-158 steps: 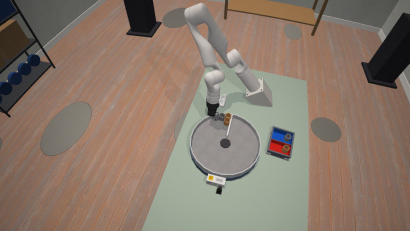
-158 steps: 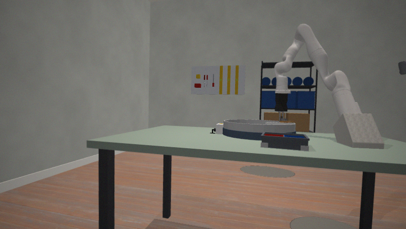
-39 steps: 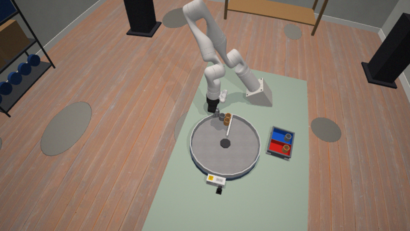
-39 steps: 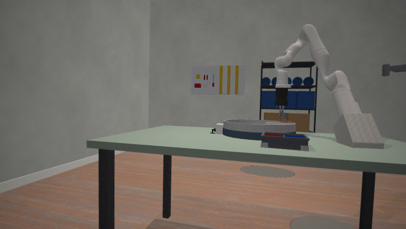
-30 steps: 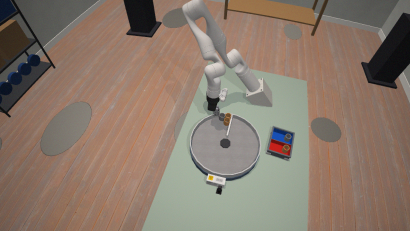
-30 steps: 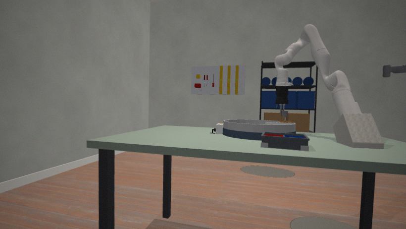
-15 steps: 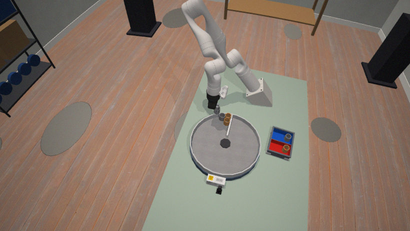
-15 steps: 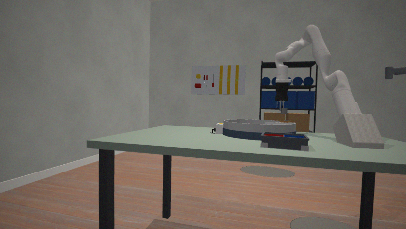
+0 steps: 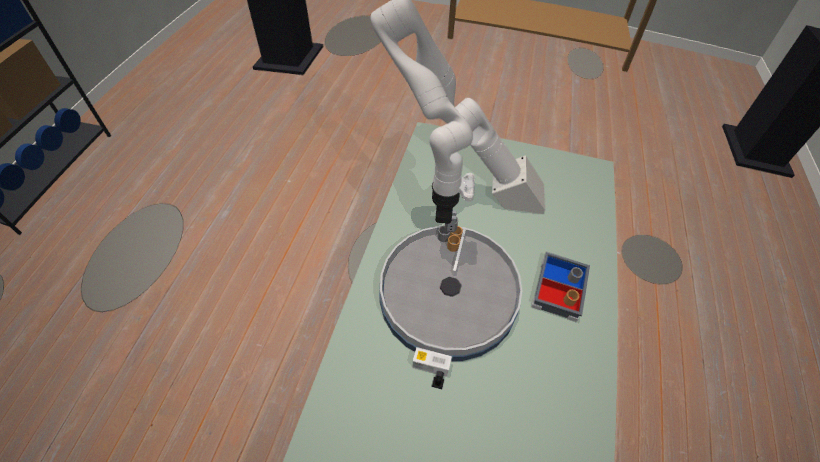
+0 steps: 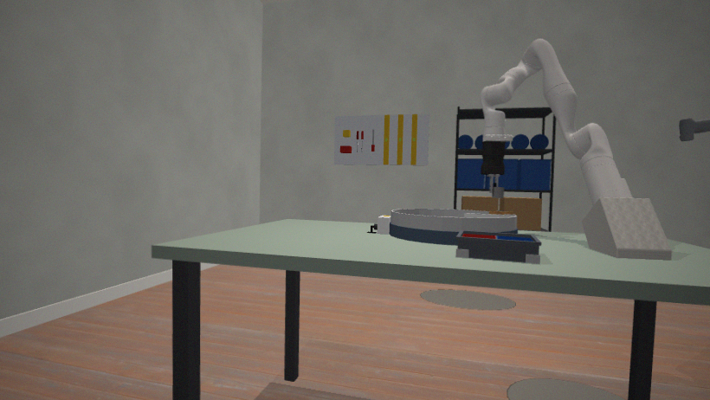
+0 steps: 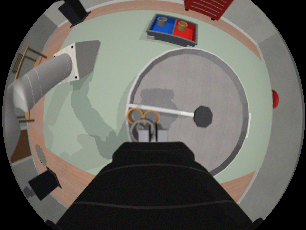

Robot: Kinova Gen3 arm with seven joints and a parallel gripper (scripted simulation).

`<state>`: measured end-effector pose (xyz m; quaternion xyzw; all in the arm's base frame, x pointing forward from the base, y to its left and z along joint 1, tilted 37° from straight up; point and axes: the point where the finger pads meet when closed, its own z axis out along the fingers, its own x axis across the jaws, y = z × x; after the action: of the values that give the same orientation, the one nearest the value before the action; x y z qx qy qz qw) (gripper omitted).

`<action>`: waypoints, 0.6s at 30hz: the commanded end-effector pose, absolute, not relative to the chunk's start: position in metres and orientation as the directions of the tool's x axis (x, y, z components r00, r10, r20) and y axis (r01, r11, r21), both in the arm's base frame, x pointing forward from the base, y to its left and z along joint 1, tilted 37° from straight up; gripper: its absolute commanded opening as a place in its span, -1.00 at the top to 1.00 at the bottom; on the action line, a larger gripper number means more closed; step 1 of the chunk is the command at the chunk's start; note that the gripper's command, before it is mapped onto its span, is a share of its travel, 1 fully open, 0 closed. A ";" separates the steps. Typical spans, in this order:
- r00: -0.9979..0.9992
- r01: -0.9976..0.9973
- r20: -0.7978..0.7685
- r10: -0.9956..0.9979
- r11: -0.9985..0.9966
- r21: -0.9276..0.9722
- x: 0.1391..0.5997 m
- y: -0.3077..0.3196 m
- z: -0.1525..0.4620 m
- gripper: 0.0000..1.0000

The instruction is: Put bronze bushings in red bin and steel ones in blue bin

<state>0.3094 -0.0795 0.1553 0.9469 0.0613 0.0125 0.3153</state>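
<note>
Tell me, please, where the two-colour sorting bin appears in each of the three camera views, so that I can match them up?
Top: the sorting bin sits right of centre, to the right of the turntable, blue half farther up.
Exterior: the bin is low and right of centre, in front of the turntable.
Wrist: the bin is near the upper edge, above the turntable.
Shared landmark: the turntable beside it.

My arm (image 9: 444,91): elbow high, wrist vertical. My gripper (image 10: 495,187): pointing down near the turntable's rim, clamped on a steel bushing (image 10: 497,191).
</note>
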 end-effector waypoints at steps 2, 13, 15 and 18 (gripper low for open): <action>0.977 0.206 -0.082 0.196 -0.771 0.603 0.311 -0.054 0.133 1.00; 0.923 0.380 -0.190 0.334 -0.722 0.578 0.314 0.000 0.092 1.00; 0.911 0.408 -0.208 0.356 -0.712 0.572 0.315 0.009 0.085 1.00; 0.898 0.436 -0.225 0.377 -0.701 0.565 0.316 0.018 0.078 1.00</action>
<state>0.3160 0.0112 0.0887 0.9265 0.2058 -0.0360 0.3130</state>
